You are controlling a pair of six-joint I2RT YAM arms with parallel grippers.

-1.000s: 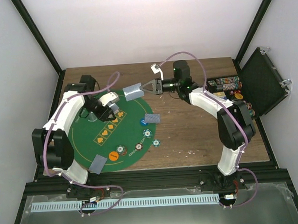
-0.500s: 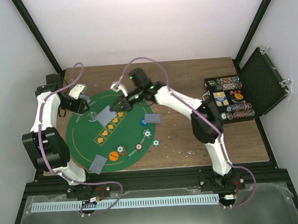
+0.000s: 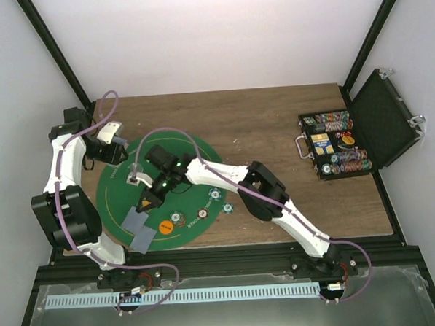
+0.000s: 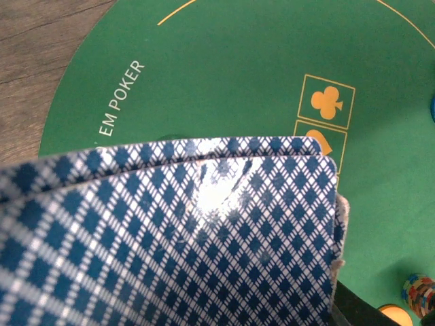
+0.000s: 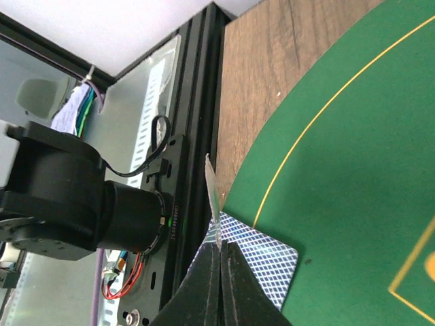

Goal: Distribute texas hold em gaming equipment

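Right end effector [image 5: 219,243] pinches a card [image 5: 213,193] edge-up over the dealt card [image 5: 262,268] at the near-left rim of the mat [image 5: 353,170], left end effector [image 3: 116,150] grips the deck [image 4: 170,231]; tilted release could flip it face-up.

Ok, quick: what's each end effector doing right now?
Left end effector: closed on a stack of cards.
Right end effector: shut, pinching a single card by its edge.

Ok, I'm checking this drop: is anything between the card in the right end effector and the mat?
Only another card, lying face down at the mat edge, directly ahead of the right end effector. Nothing else visible is in the way.
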